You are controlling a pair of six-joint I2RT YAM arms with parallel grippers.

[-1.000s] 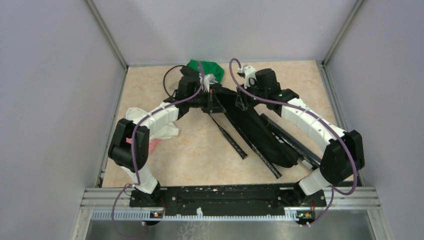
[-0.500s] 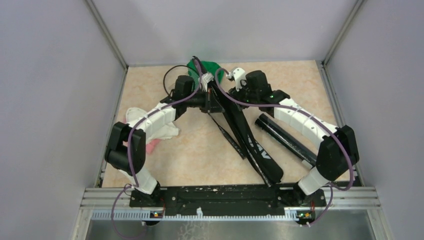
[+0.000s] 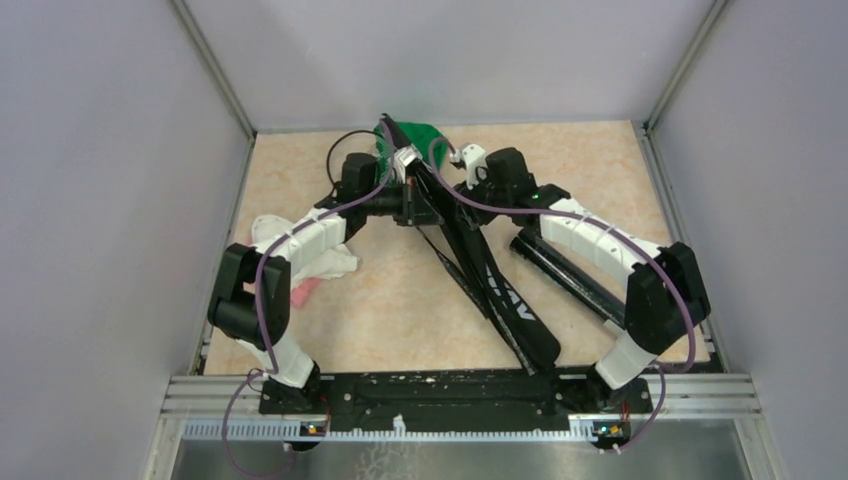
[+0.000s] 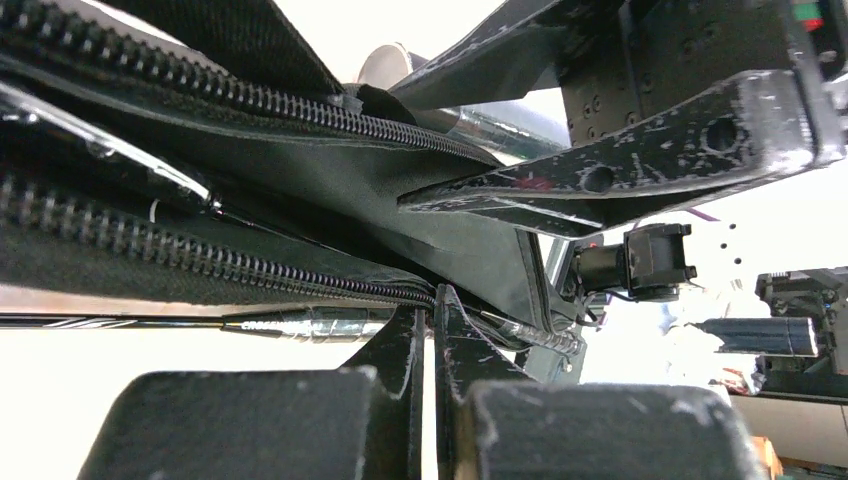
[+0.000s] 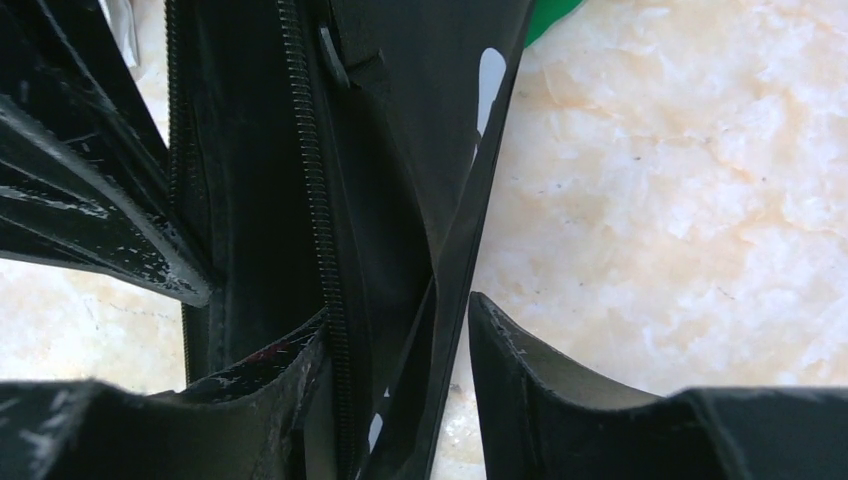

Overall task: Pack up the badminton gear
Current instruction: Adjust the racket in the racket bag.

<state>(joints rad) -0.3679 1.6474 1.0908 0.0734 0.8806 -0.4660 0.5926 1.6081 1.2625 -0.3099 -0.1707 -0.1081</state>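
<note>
- While the left tool pinches shut on the zip edge of the racket bag, the right tool straddles the opposite edge, half open and not clamping
- The bag lies diagonally across the table, far end lifted, with the black tube just right of it
- Likely step: spreading the bag's mouth; next, the right tool should close on its edge and pull away

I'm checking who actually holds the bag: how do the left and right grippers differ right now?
The left gripper is shut, pinching the edge of the racket bag by its zipper; the right gripper stands open, jaws astride the bag's edge with a gap on one side. The left gripper reaches in from the left, the right gripper from the right. Both work at the bag's far end, near the green cloth.
</note>
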